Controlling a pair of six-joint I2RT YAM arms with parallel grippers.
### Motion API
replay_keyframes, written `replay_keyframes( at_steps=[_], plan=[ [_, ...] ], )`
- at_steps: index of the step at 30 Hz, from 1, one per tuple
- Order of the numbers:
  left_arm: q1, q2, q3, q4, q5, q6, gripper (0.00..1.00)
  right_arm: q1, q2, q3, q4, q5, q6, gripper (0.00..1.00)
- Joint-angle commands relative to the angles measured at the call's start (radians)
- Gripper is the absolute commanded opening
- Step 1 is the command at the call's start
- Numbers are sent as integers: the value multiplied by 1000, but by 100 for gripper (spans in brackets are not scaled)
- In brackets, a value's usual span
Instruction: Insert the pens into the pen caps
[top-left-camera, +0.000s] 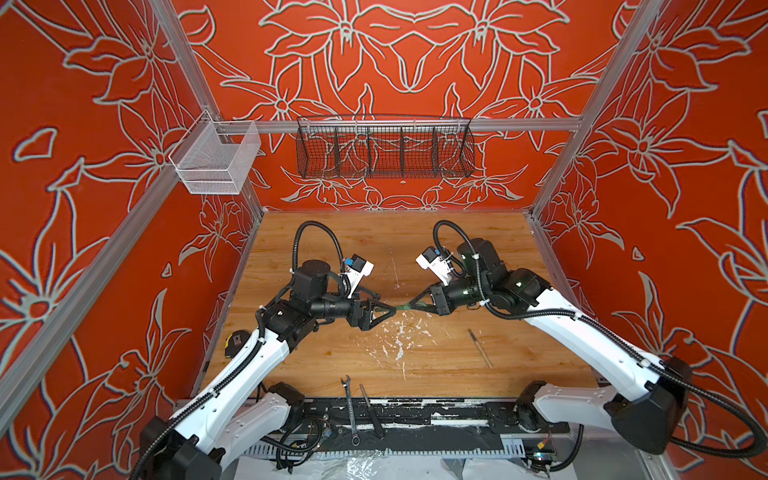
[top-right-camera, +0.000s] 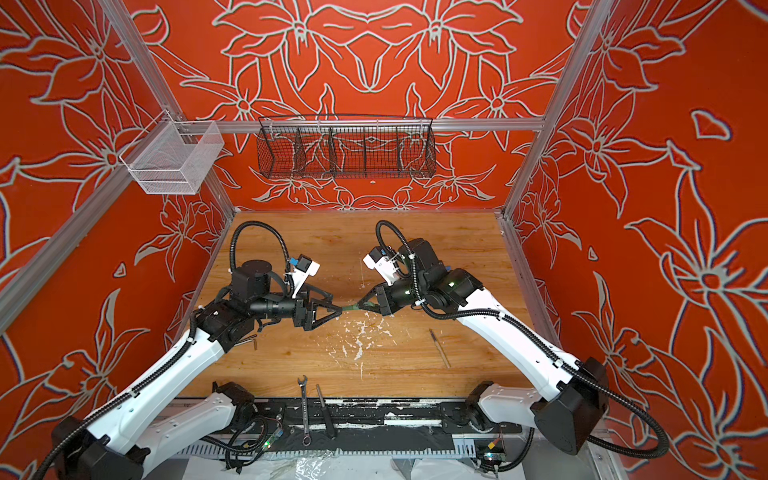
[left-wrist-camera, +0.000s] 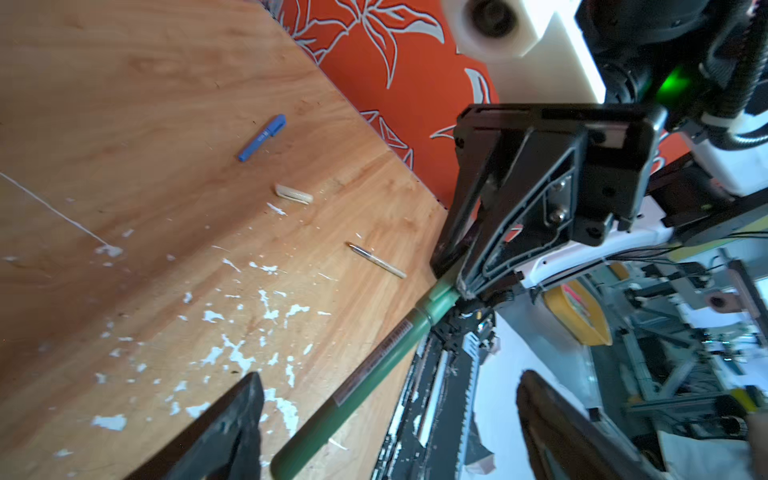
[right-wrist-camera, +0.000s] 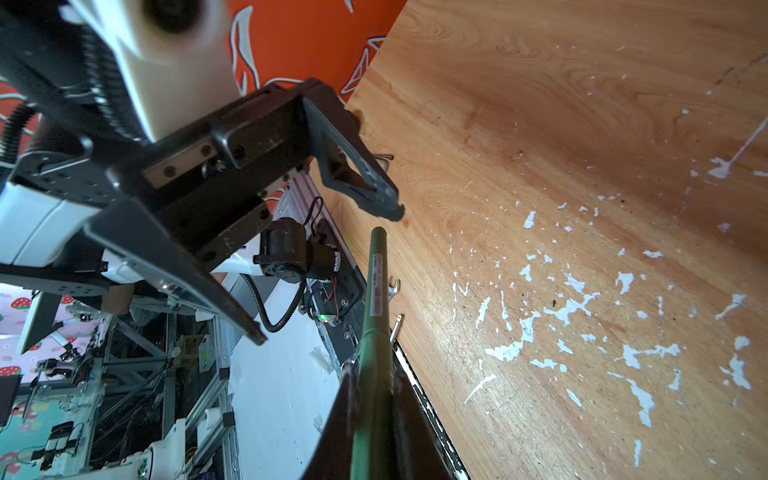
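Over a paint-flecked wooden table (top-left-camera: 478, 257), two black-and-white robot arms meet nose to nose at the centre. The left gripper (left-wrist-camera: 388, 374) is spread wide, its fingers either side of a slim green stick pen (left-wrist-camera: 357, 386) without touching it. The right gripper (left-wrist-camera: 451, 289) is pinched on the paler green stubby cap (left-wrist-camera: 440, 300), in which the pen appears fully seated. The pen hangs above the table, its long axis on the line between the two tools, capped tip toward the right arm and bare tail toward the left. Likely next is the thin tan pen (top-left-camera: 481, 348), lying nearer the right arm with its dark tip pointing toward the far wall.
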Motion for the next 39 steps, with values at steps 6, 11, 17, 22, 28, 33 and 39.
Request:
replay_keyframes(
  at_steps=[6,11,17,22,28,33,39],
  plan=[
    [6,42,15,18,145,0,80,-68,-25,36,-15,-157,-77,0],
    [6,-7,6,30,154,-10,69,-91,-31,29,21,-204,-61,0],
    [7,-12,7,26,154,-12,58,-103,-33,20,62,-225,-35,0],
    [7,-7,14,18,155,-3,47,-109,-44,13,90,-236,-14,0],
    [6,-11,17,23,153,-3,27,-115,-55,4,119,-253,4,0],
    [7,-18,22,32,152,-2,5,-120,-67,-4,127,-263,11,0],
    [6,-34,35,25,170,3,26,-129,-103,-20,111,-269,6,0]
  ],
)
